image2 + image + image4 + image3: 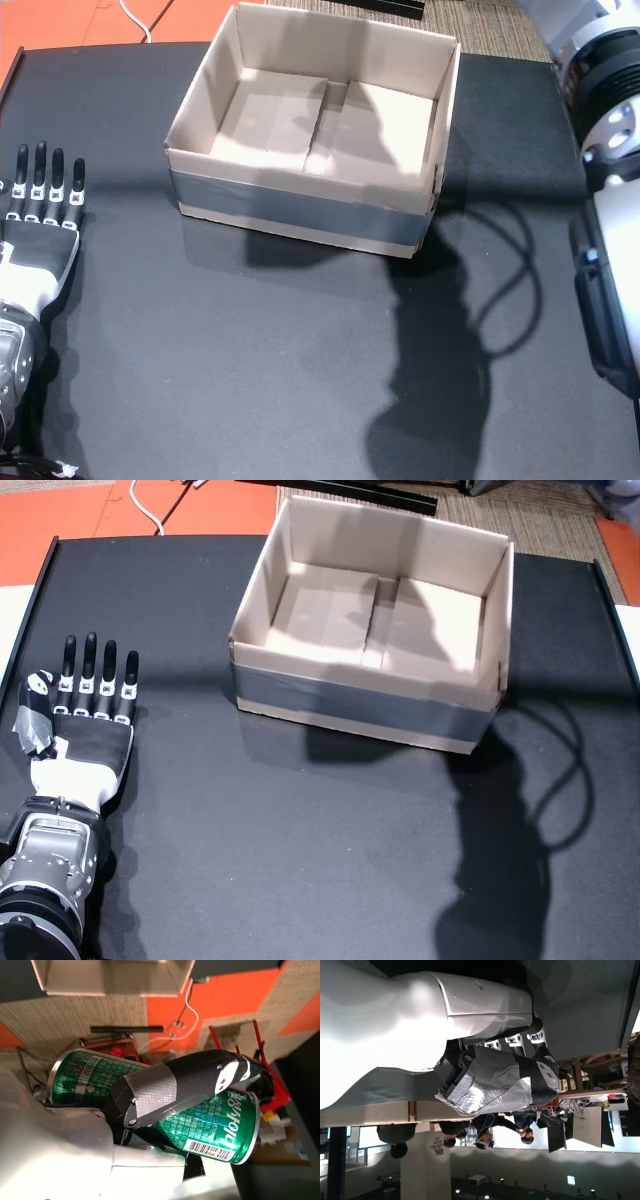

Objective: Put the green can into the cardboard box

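Note:
The green can (212,1125) shows only in the right wrist view, lying across my right hand (165,1095), whose taped thumb is wrapped over it. The cardboard box (360,695) stands open-topped and empty at the back middle of the black table in both head views, also box (300,205); its underside edge shows as box (110,980). My left hand (85,705) lies flat on the table at the left, fingers straight and apart, holding nothing; it also shows as left hand (40,215) and left hand (495,1077). In a head view only my right forearm (610,130) shows, right of the box.
The black table (300,860) has raised edges at left and right. Beyond it are orange floor, a woven mat and a white cable (145,510). Several people (485,1132) stand in the background of the left wrist view. The arm's shadow (500,880) falls front right.

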Available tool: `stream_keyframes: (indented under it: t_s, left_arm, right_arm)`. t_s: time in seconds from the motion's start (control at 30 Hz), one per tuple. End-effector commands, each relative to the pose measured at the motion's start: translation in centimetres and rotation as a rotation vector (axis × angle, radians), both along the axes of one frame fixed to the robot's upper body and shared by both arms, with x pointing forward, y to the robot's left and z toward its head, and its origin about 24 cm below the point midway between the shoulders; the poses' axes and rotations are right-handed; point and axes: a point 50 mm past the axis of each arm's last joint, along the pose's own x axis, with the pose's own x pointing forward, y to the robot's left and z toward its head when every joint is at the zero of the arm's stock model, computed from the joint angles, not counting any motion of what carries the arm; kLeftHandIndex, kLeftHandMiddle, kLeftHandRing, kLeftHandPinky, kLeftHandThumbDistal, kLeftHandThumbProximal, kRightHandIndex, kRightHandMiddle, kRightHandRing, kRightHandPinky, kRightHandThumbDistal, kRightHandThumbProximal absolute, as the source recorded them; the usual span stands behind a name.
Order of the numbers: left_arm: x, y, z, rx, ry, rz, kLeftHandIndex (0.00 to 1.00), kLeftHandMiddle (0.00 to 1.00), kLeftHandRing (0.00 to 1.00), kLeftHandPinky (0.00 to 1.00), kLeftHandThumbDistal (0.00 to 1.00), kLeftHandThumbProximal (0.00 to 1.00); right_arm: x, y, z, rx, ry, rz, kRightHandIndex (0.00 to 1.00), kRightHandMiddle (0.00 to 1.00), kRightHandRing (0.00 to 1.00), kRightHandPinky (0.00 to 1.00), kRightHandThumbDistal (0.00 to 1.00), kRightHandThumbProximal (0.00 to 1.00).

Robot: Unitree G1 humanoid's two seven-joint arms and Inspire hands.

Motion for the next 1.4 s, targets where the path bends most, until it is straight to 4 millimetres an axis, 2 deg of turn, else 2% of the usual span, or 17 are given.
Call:
stream_keyframes:
  t_s: [0.0, 0.13, 0.17, 0.23, 0.3, 0.37, 0.5, 0.57, 0.67, 0.77, 0.8, 0.87, 0.93, 1.03, 1.17, 1.27, 1.37]
  left_arm:
    - [-1.5, -0.4, -2.1, -0.005, 0.083, -0.012, 0.52, 0.54, 0.64, 0.72, 0.01, 0.55]
    - [-1.5, -0.4, -2.2, 0.005, 0.075, -0.02, 0.55, 0.55, 0.67, 0.75, 0.0, 0.56]
    - [-1.5, -0.4, -2.1, 0.003, 0.079, -0.018, 0.55, 0.55, 0.67, 0.75, 0.0, 0.57]
    - [-1.5, -0.5, -2.1, -0.008, 0.078, -0.014, 0.56, 0.56, 0.67, 0.75, 0.0, 0.57]
    - [-1.6, -0.5, -2.2, -0.024, 0.067, -0.011, 0.56, 0.56, 0.68, 0.78, 0.0, 0.55]
    - [-1.6, -0.5, -2.2, -0.025, 0.061, -0.012, 0.56, 0.56, 0.68, 0.8, 0.0, 0.54]
    - [-1.6, -0.6, -2.2, 0.002, 0.069, -0.018, 0.54, 0.56, 0.68, 0.76, 0.0, 0.58]
    - [-1.6, -0.6, -2.2, -0.013, 0.071, -0.014, 0.55, 0.56, 0.68, 0.74, 0.0, 0.59]
    - [-1.6, -0.6, -2.2, -0.015, 0.075, -0.012, 0.54, 0.55, 0.67, 0.74, 0.0, 0.6]
    - [-1.6, -0.7, -2.3, -0.005, 0.08, -0.011, 0.54, 0.55, 0.65, 0.73, 0.0, 0.59]
    - [-1.6, -0.7, -2.3, -0.006, 0.077, -0.012, 0.54, 0.56, 0.66, 0.74, 0.0, 0.6]
    - [-1.6, -0.7, -2.3, -0.008, 0.073, -0.014, 0.54, 0.55, 0.66, 0.74, 0.0, 0.6]
    - [-1.7, -0.7, -2.4, -0.012, 0.068, -0.016, 0.55, 0.56, 0.66, 0.76, 0.0, 0.59]
    - [-1.8, -0.8, -2.4, -0.022, 0.061, -0.017, 0.55, 0.55, 0.66, 0.78, 0.0, 0.56]
    - [-1.7, -0.9, -2.4, -0.015, 0.067, -0.02, 0.55, 0.55, 0.63, 0.75, 0.0, 0.56]
    - [-1.7, -1.1, -2.4, -0.005, 0.078, -0.021, 0.54, 0.55, 0.63, 0.75, 0.0, 0.56]
    - [-1.6, -1.2, -2.4, -0.011, 0.074, -0.02, 0.52, 0.54, 0.65, 0.74, 0.0, 0.55]
  right_arm:
    - [0.0, 0.1, 0.1, -0.007, 0.015, -0.003, 0.12, 0.24, 0.24, 0.09, 0.21, 0.43]
    - [0.2, 0.2, -0.7, -0.043, 0.085, -0.016, 0.17, 0.27, 0.27, 0.1, 0.13, 0.38]
    - [0.3, 0.3, -1.0, -0.05, 0.108, -0.019, 0.17, 0.28, 0.27, 0.1, 0.15, 0.39]
    - [0.4, 0.2, -1.5, -0.062, 0.156, -0.024, 0.19, 0.29, 0.29, 0.12, 0.25, 0.54]
    - [0.5, 0.1, -2.0, -0.063, 0.195, -0.032, 0.22, 0.31, 0.28, 0.13, 0.27, 0.56]
    - [0.5, 0.0, -2.5, -0.057, 0.228, -0.04, 0.24, 0.32, 0.27, 0.12, 0.36, 0.63]
    - [0.6, -0.1, -3.6, -0.081, 0.298, -0.058, 0.15, 0.28, 0.26, 0.2, 0.13, 0.58]
    - [0.6, 0.0, -4.2, -0.114, 0.332, -0.059, 0.07, 0.2, 0.22, 0.19, 0.13, 0.6]
    - [0.7, 0.1, -5.0, -0.14, 0.413, -0.07, 0.05, 0.2, 0.23, 0.2, 0.11, 0.61]
    - [0.7, 0.1, -5.6, -0.165, 0.463, -0.078, 0.05, 0.21, 0.25, 0.22, 0.16, 0.61]
    - [0.7, 0.2, -5.7, -0.196, 0.462, -0.088, 0.06, 0.22, 0.25, 0.22, 0.2, 0.66]
    - [0.7, 0.2, -6.0, -0.228, 0.468, -0.101, 0.12, 0.27, 0.29, 0.25, 0.25, 0.68]
    - [0.6, 0.2, -6.3, -0.231, 0.486, -0.095, 0.14, 0.29, 0.3, 0.25, 0.24, 0.67]
    - [0.6, 0.0, -6.6, -0.195, 0.514, -0.091, 0.14, 0.29, 0.3, 0.28, 0.33, 0.64]
    - [0.6, -0.1, -7.3, -0.199, 0.522, -0.093, 0.13, 0.28, 0.29, 0.3, 0.23, 0.63]
    - [0.5, 0.2, -8.0, -0.236, 0.525, -0.095, 0.15, 0.32, 0.31, 0.28, 0.26, 0.69]
    - [0.4, 0.3, -8.6, -0.189, 0.539, -0.093, 0.13, 0.28, 0.28, 0.26, 0.26, 0.65]
